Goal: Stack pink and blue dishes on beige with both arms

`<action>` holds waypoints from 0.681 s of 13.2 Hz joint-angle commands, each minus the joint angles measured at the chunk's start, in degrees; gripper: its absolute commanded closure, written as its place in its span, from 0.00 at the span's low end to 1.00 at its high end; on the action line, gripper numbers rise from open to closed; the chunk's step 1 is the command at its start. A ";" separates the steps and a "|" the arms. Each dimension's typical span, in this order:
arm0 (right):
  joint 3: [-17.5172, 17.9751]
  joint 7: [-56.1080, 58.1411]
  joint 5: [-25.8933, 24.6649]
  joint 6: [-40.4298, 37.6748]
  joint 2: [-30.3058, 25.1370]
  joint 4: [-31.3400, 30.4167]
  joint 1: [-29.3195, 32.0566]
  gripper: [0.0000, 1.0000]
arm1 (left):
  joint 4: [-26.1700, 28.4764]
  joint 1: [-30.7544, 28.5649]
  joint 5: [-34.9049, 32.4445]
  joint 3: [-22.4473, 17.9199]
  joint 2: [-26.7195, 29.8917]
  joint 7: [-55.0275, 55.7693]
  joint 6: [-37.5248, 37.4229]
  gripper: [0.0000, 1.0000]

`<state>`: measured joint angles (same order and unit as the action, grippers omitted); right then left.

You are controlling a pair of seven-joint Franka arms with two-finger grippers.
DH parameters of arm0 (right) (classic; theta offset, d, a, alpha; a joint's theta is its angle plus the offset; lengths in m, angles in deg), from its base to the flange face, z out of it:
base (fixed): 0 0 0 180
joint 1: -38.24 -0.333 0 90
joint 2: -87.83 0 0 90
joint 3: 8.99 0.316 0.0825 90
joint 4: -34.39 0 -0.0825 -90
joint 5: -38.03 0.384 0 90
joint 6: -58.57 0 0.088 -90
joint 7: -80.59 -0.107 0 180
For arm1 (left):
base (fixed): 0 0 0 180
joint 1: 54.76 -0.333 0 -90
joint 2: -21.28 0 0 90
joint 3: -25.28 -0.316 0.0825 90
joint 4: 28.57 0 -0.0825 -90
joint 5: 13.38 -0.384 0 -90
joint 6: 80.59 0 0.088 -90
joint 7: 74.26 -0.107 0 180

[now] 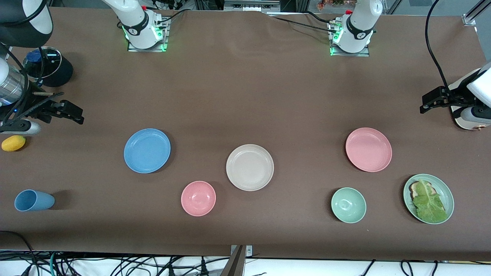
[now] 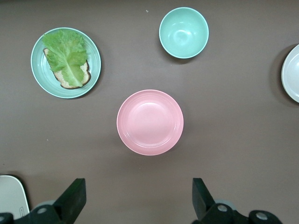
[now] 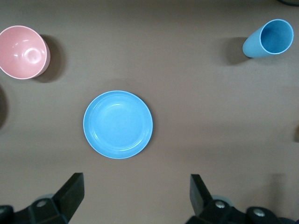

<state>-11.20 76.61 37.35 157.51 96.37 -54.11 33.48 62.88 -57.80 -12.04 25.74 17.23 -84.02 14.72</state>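
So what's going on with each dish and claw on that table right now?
blue plate: empty, flat on table.
pink plate: empty, flat on table.
beige plate: empty, nothing stacked.
green plate: holds lettuce on toast.
blue cup: lying on its side.
left gripper: open, above pink plate.
right gripper: open, above blue plate.

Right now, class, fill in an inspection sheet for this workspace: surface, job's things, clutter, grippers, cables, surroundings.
Surface: brown table, flat.
Job's things: blue plate, beige plate and pink plate lie apart, unstacked.
Clutter: pink bowl, green bowl, lettuce-toast plate, blue cup on its side, yellow object.
Grippers: left gripper open, over the table beside the pink plate; right gripper open, over the table beside the blue plate.
Cables: black cable over the table's end.
Surroundings: cables under the table's edge.
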 commanded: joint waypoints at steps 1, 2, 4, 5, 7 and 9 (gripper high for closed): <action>0.19 -0.60 -0.81 -0.15 -0.63 -0.62 0.11 0.00 | -0.05 -0.13 1.39 0.07 0.80 -0.61 -0.91 0.00; 0.19 -0.33 -0.73 -0.06 -0.55 -0.79 0.11 0.00 | -0.05 -0.13 1.39 0.07 0.80 -0.61 -0.91 0.00; 0.19 0.37 -0.72 0.11 -0.28 -0.88 0.20 0.00 | -0.05 -0.13 1.39 0.07 0.80 -0.61 -0.91 0.00; 0.10 0.37 -0.64 0.11 -0.28 -0.97 0.37 0.00 | -0.05 -0.13 1.39 0.07 0.80 -0.61 -0.91 0.00; -1.03 0.37 -0.20 0.11 -0.28 -1.85 0.37 0.00 | -0.05 -0.13 1.39 0.07 0.80 -0.69 -0.91 0.00; -1.22 0.20 0.15 0.03 -0.89 -2.81 0.37 0.00 | -0.05 -0.13 1.39 0.07 0.80 -0.61 -0.91 0.00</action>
<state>-12.33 76.66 37.33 157.52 96.57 -55.61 33.66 62.88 -57.79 -12.04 25.74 17.23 -84.02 14.72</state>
